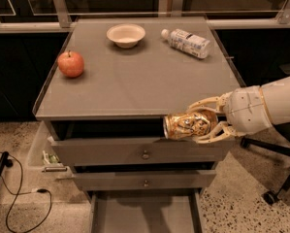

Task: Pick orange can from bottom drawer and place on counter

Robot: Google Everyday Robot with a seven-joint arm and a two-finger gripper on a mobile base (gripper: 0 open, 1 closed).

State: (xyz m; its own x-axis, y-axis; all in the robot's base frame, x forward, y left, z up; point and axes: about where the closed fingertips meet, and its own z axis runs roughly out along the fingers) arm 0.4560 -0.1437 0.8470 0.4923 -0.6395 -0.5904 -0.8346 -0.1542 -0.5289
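My gripper comes in from the right on a white arm and is shut on the orange can, a shiny orange-gold can held on its side. The can hangs in front of the counter's front edge at the right, level with the counter top. The counter is the flat grey cabinet top. The bottom drawer is pulled out below, its grey floor bare where it shows.
On the counter stand a red apple at the left, a pale bowl at the back and a white-labelled plastic bottle lying at the back right. A black cable lies on the floor at the left. An office chair base stands at the right.
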